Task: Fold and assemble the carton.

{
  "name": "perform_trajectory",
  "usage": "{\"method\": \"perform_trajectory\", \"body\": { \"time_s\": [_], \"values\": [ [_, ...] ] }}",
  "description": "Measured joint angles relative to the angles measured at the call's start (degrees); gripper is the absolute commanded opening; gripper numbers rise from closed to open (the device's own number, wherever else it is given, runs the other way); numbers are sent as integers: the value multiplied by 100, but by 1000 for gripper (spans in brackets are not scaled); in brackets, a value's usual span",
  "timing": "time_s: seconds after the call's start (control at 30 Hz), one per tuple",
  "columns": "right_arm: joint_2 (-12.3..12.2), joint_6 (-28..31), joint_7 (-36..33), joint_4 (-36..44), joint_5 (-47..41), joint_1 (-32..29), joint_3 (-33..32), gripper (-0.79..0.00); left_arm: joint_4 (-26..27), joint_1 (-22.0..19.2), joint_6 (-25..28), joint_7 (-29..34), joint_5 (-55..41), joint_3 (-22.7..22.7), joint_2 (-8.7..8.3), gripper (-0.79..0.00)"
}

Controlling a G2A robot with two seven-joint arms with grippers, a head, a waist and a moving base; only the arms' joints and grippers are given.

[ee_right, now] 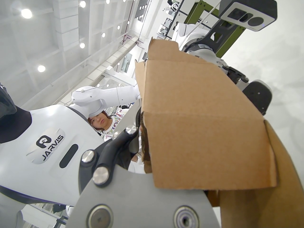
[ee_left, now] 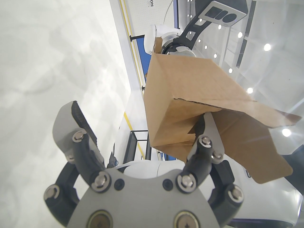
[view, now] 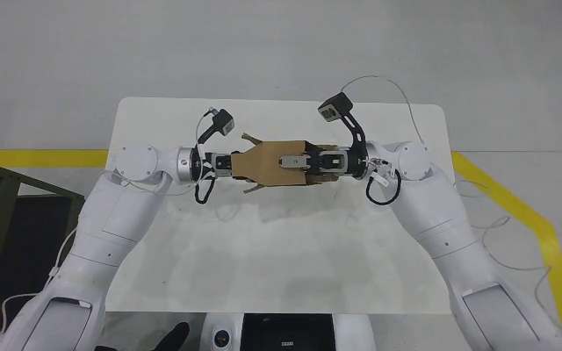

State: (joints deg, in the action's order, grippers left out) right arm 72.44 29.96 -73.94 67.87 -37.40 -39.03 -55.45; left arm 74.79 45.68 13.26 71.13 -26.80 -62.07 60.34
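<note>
- The carton [view: 272,163] hangs in the air between the two arms, lying lengthwise from one to the other. The tabletop [view: 290,272] is beneath it and, as far as I can tell, not touching it.
- The left gripper [ee_left: 140,112] is at the carton's left end with its fingers spread wide. One finger [ee_left: 210,129] is poked into the open end under a loose flap [ee_left: 256,148], and the other [ee_left: 76,124] stands free beside the carton.
- The right gripper [view: 294,162] is at the carton's right end. One finger [ee_right: 129,131] lies against the outside of a wall and the other is hidden inside, so it looks clamped on that wall and is probably carrying the carton.
- Handling: this is thin corrugated board, so it is light. It is stiff across a panel but hinges freely at every crease.
- An unclosed tube like this will likely skew or collapse if squeezed across its width.
- The board is dry and matte, so slipping is unlikely. Hard pinching would dent it, and the end flaps can tear at their slits.
- Best hold: clamp one wall near a corner crease, with one finger inside and one outside. Push flaps near their hinge line, not at the tips.
</note>
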Motion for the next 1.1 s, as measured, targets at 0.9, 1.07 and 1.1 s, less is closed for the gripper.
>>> {"method": "perform_trajectory", "body": {
  "time_s": [0.9, 1.07, 1.1],
  "values": [
    [-97, 34, 536, -96, 198, -212, -566, -785, 379, 699, 200, -168, 523, -413, -158, 0],
    [-93, -2, 543, -61, 321, -212, -532, -785, 560, 695, 157, -233, 555, -356, -148, 0],
    [-89, -23, 516, -39, 360, -210, -501, -785, 577, 654, 141, -256, 535, -354, -143, 0]
  ]
}}
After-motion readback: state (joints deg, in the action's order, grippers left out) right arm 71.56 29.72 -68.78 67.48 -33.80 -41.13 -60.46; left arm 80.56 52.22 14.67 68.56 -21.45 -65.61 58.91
